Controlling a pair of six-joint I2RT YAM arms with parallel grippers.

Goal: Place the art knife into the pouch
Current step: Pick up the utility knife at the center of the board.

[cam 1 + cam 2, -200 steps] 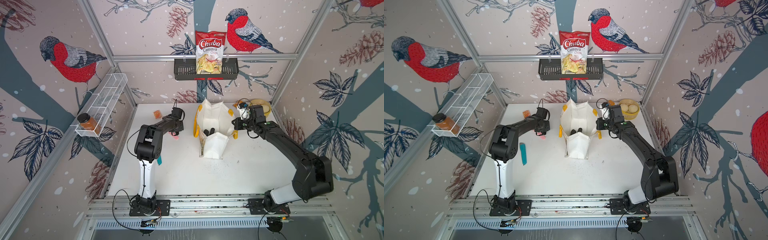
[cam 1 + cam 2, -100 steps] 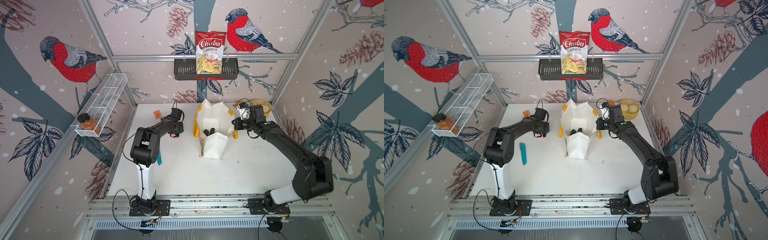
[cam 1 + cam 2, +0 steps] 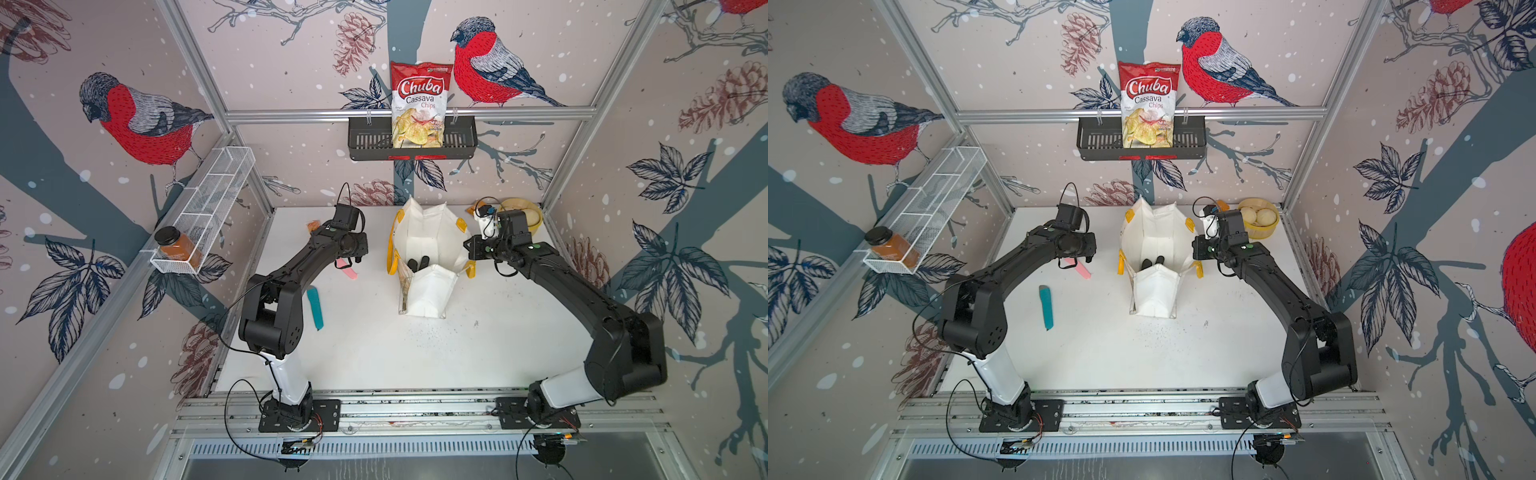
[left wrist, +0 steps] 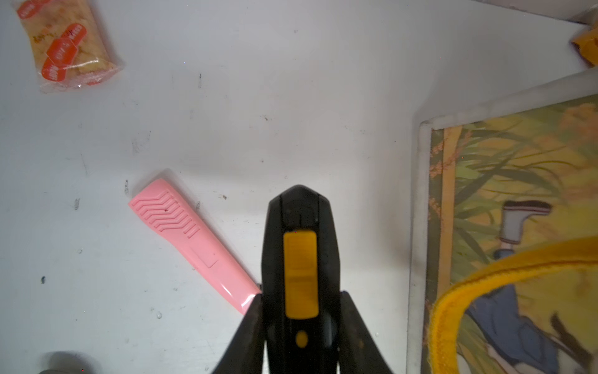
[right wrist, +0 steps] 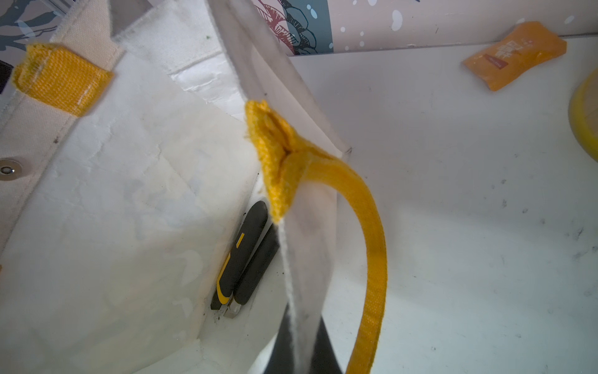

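A black-and-yellow art knife (image 4: 299, 255) is clamped in the left gripper (image 4: 301, 309), and the wall of the white fabric pouch (image 5: 129, 200) is pinched by the right gripper (image 5: 303, 354).

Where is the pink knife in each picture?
Top view: pink knife lies left of the pouch.
Top view: same place, left of the pouch.
Left wrist: pink knife beside the gripped black-and-yellow knife.
Right wrist: not in it.
Shared landmark: the pouch's yellow handle.
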